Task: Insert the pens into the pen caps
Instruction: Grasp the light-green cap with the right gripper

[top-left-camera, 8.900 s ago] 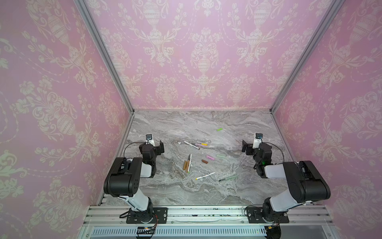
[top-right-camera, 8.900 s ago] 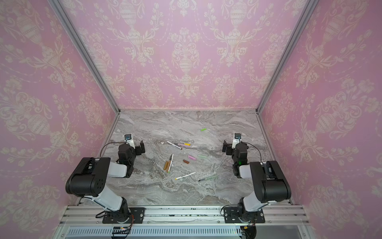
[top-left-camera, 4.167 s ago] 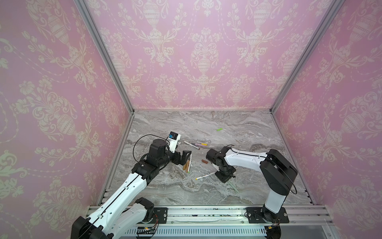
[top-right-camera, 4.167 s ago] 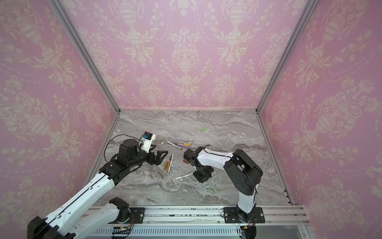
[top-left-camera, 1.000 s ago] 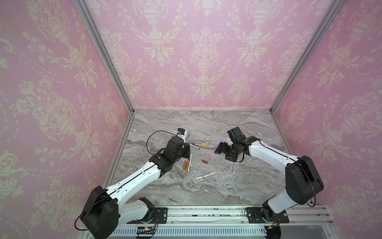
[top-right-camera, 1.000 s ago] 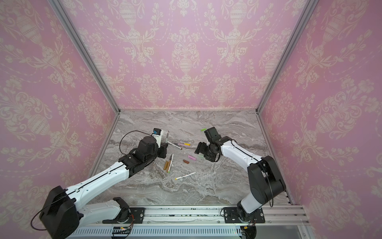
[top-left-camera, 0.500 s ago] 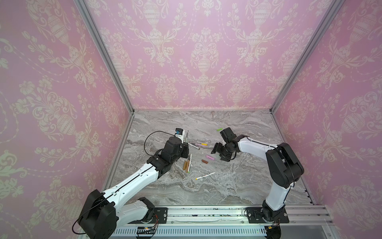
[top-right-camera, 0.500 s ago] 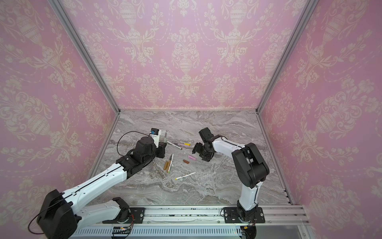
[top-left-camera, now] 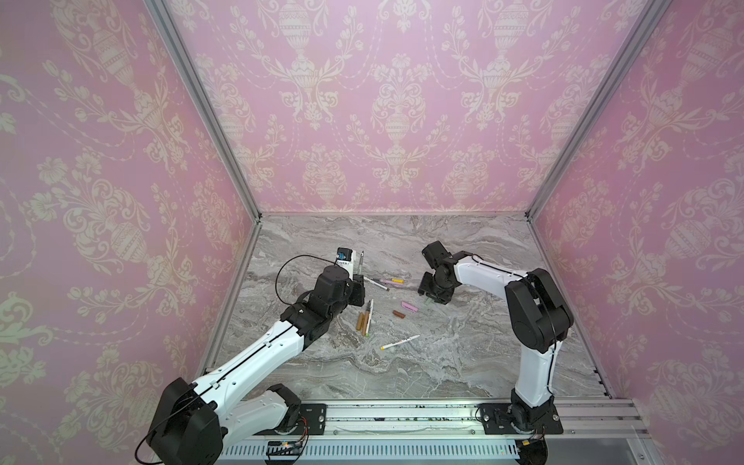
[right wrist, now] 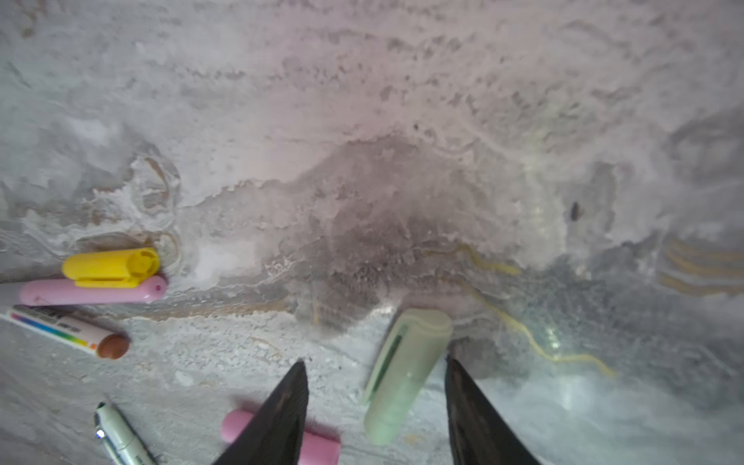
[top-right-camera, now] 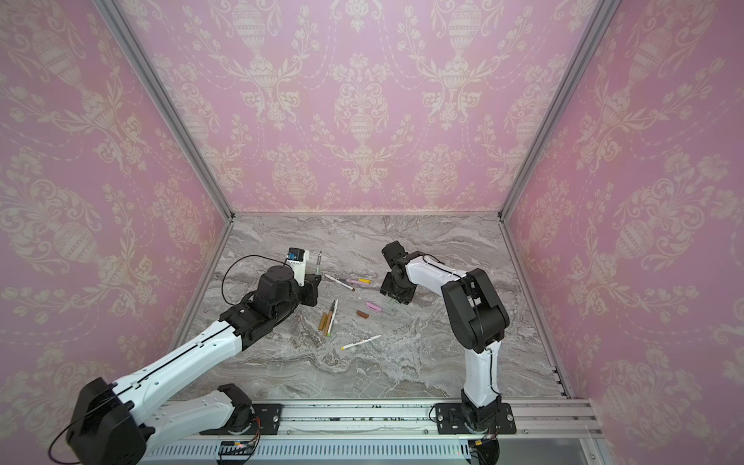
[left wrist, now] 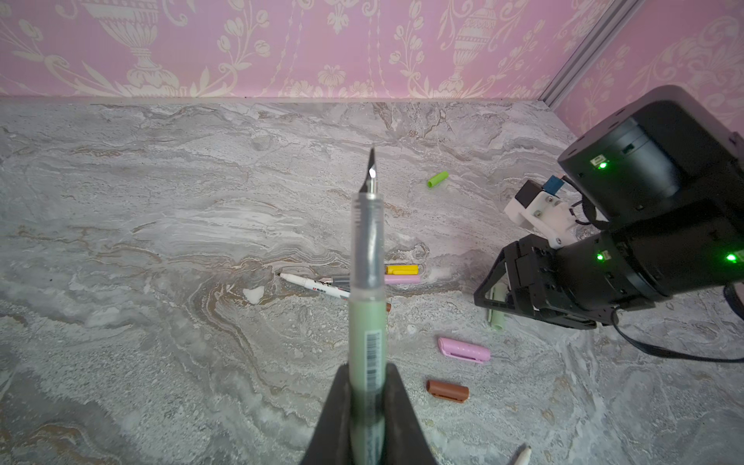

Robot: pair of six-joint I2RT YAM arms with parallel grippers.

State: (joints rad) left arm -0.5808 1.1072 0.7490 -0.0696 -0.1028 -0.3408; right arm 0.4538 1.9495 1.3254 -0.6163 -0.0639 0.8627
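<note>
while the sage green pen (left wrist: 367,322) stands nib-up and clear of the table, the left gripper (left wrist: 366,372) is clenched on its lower barrel. its two dark fingers press against either side, alongside the barcode label. in a top view the pen's nib rises beside the left wrist camera, at the left of the scatter.

the pale sage cap (right wrist: 406,370) lies flat on the marble table (top-left-camera: 463,362) to the right of the scatter. the right gripper (right wrist: 374,360) is lowered over it, its jaws parted and straddling the cap. one fingertip sits close beside the cap and the other stands apart from it, so the cap is not gripped.

a pink cap (left wrist: 463,349) lies just beside the right gripper, partly hidden behind a finger in the right wrist view. a brown cap (left wrist: 447,391) lies near that, nearer the rail. farther back, a yellow cap (right wrist: 108,265) and a pink pen (right wrist: 88,290) lie side by side and touching. a white pen with a brown end (right wrist: 64,331) lies just beside them. a bright green cap (left wrist: 437,179) lies alone, well apart towards the back wall.

below the left gripper in a top view, tan and white pens (top-left-camera: 365,320) lie side by side. a white pen with a yellow end (top-left-camera: 398,342) rests alone nearer the front.
</note>
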